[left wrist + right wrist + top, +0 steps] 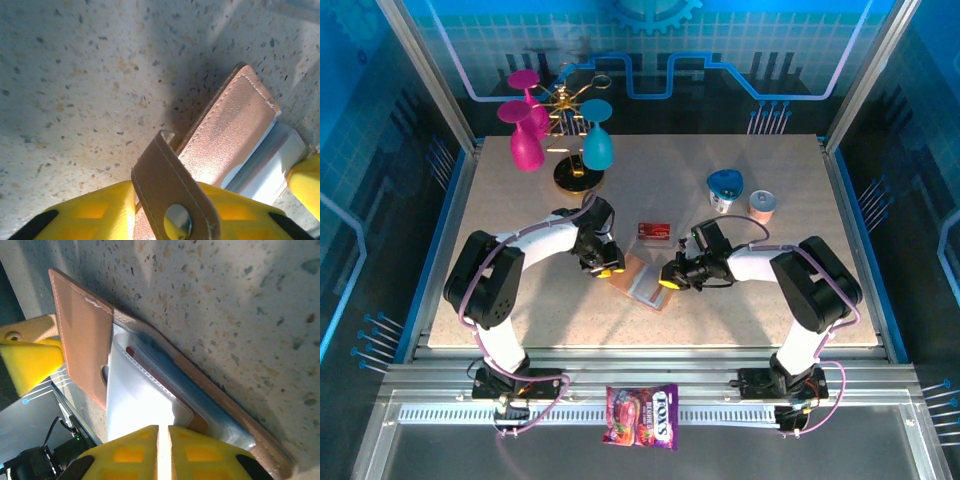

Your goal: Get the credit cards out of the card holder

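One red card (654, 231) is seen lying in a clear plastic tray on the desk (490, 215), just beyond the holder (642, 283), so a first part of the job can be judged done. The holder itself is laid open on the desk between the two arms, with the left hand (605, 267) at its left edge and the right hand (670, 279) at its right.

From the left wrist, the brown strap (175, 200) with its metal snap is seen standing up between the yellow fingers (90, 212); whether it is clamped or merely bracketed cannot be told.

From the right wrist, the right hand's fingers (125, 450) are seen drawn almost together at the edge of the pale, glaring pocket (145, 405), with only a thin bright sliver between them. Whether that sliver is a card, the pocket's edge or plain glare cannot be made out.

A dark red edge (145, 367) is glimpsed beneath the pocket, and it is taken as a sign that at least one card is left to be drawn out.

How many cards are left inside is hidden by glare. From overhead the holder's ends are covered by both hands, and the red card's markings are too small to be read.
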{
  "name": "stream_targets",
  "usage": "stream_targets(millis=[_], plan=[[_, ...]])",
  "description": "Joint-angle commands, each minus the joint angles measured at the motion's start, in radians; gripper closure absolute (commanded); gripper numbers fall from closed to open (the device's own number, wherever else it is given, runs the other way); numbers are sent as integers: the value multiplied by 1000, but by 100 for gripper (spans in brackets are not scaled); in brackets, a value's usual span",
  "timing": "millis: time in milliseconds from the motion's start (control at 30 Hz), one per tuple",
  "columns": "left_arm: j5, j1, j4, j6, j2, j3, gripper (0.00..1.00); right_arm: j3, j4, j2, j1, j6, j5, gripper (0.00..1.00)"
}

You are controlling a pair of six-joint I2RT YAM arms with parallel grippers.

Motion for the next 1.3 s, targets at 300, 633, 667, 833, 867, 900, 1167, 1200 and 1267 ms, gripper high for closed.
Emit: stream_targets(millis=[300,633,667,833,867,900,1167,1200,1267], plan=[[193,-13,140,-76,-30,-138,76,47,-145,-22,13,-68,34,73],[179,-74,187,-142,-68,-176,73,58,-177,-60,24,-73,34,71],[168,-74,183,-144,-80,-178,72,59,-181,-64,25,-74,34,71],[91,-71,108,-131,-154,-153,63,65,-189,-64,29,-78,32,71],[73,-71,85,-127,-175,-143,61,65,-189,-63,32,-78,32,71],[57,-70,67,-121,-193,-135,59,68,-189,-62,32,-78,34,71],[75,-91,27,-96,-303,-88,56,87,-188,-33,43,-77,33,71],[92,-99,39,-102,-301,-88,56,87,-188,-31,44,-77,34,71],[132,-127,77,-126,-281,-91,57,86,-183,-23,47,-76,34,71]])
